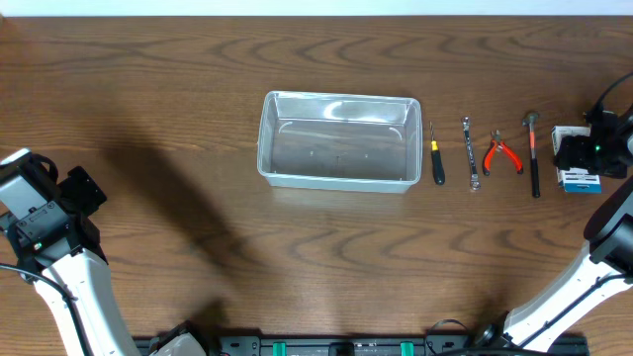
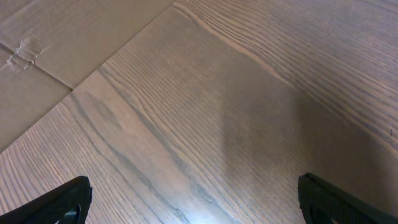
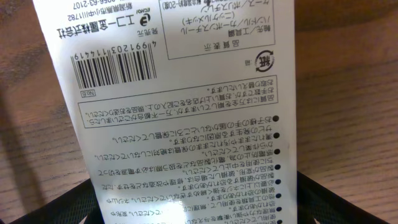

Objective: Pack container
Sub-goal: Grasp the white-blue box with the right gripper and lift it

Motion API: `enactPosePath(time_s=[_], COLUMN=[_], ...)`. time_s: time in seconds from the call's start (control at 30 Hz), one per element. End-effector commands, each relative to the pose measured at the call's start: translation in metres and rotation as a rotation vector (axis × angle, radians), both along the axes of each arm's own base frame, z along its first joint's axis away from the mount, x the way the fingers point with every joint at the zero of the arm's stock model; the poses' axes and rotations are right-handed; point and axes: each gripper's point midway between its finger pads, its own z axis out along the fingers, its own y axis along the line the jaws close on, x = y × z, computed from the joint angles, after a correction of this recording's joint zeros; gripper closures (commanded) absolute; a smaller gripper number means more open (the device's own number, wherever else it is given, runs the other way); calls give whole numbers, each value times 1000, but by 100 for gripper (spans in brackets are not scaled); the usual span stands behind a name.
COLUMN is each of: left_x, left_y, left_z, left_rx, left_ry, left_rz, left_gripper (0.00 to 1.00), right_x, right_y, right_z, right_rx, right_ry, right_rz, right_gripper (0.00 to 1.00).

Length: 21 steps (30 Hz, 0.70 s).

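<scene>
Left gripper (image 2: 196, 202): my two fingers (image 2: 62, 202) sit at the lower corners of the wrist view, spread wide, with only bare wood-grain table (image 2: 217, 93) between them. Nothing held.

Right gripper (image 3: 196, 208): the fingers (image 3: 336, 199) stand wide, one on each side of a small white box (image 3: 186, 93) with a barcode and dense print. The box fills the gap from finger to finger. I cannot tell whether the pads press it or merely flank it.

Overhead, left of that box, four tools lie in a row: a hammer (image 1: 533, 153), red-handled pliers (image 1: 501, 154), a wrench (image 1: 470, 153) and a small screwdriver (image 1: 436, 160), each apart from its neighbour.

The container (image 1: 339, 141) lies just left of the screwdriver, mid-table, upright, nothing in it, well apart from both grippers.
</scene>
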Motion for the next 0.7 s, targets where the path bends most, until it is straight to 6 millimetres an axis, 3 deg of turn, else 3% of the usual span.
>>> enactPosePath(time_s=[0.0,0.47,0.67], left_x=[1,1,1], left_y=[1,1,1], left_z=[2,2,2], left_rx=[3,3,3], left_ry=[2,2,2], left_rz=[-6,-6,-6], left_gripper=[2,2,2], right_x=[-34,-32,-14], right_y=[22,23,35], right_z=[-49,-47,-24], right_rx=[100,131,241], right_ry=[144,135,81], right_rz=[0,-195,-212], right_gripper=[18,31,41])
